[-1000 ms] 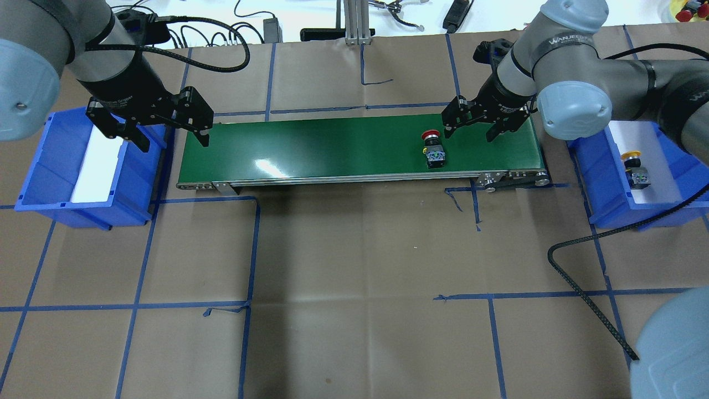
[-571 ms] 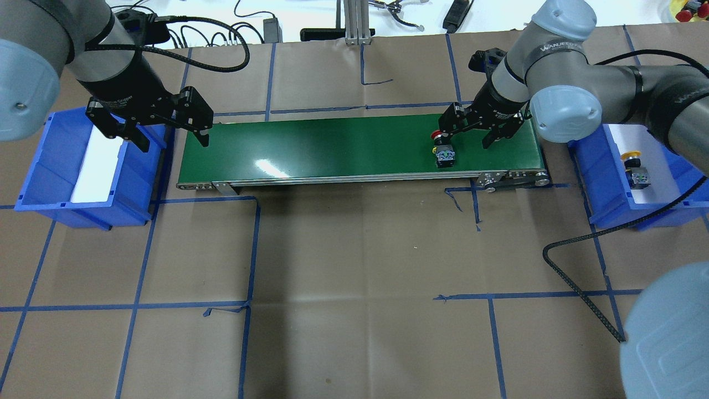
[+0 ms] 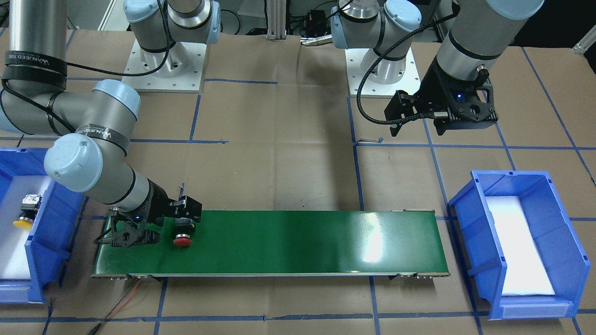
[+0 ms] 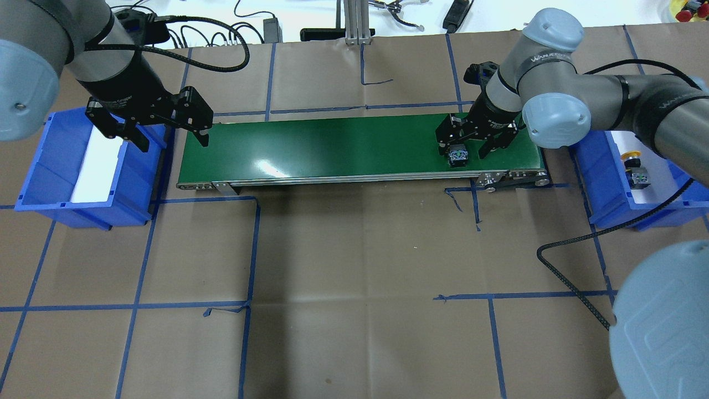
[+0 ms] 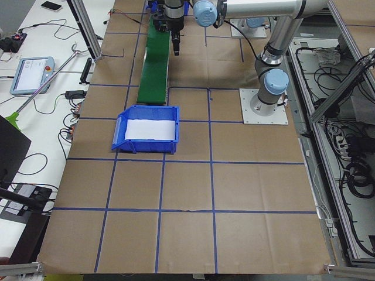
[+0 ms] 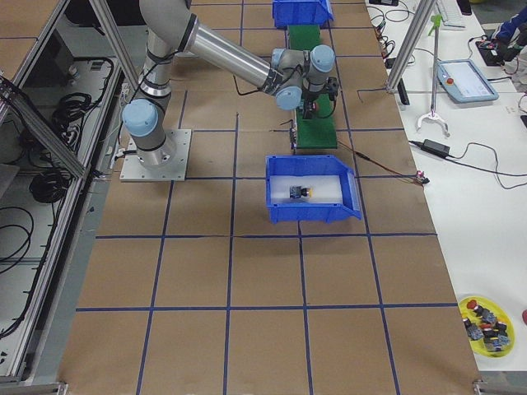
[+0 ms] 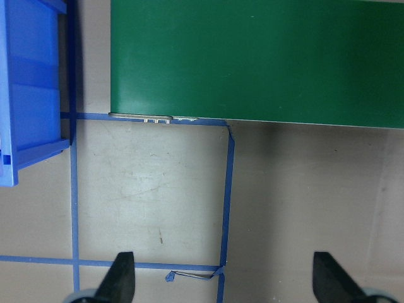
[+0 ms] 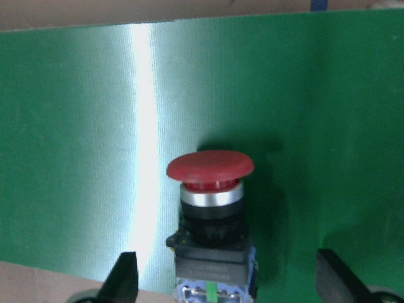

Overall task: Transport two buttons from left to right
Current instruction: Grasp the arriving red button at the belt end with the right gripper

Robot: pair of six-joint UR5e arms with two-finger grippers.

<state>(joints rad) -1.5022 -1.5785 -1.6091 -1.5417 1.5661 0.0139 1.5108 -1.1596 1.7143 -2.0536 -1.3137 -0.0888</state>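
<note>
Right tool (image 4: pixel 465 149) lowered, straddling red button (image 4: pixel 457 157)

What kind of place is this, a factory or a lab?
Probably a robotics lab, staged like a factory line: a short green conveyor, blue parts bins, and a paper-covered table gridded with blue tape.

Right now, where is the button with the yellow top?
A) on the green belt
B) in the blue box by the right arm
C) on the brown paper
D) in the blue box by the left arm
B: the yellow button lies in the blue box at the right arm's end of the belt.
</note>
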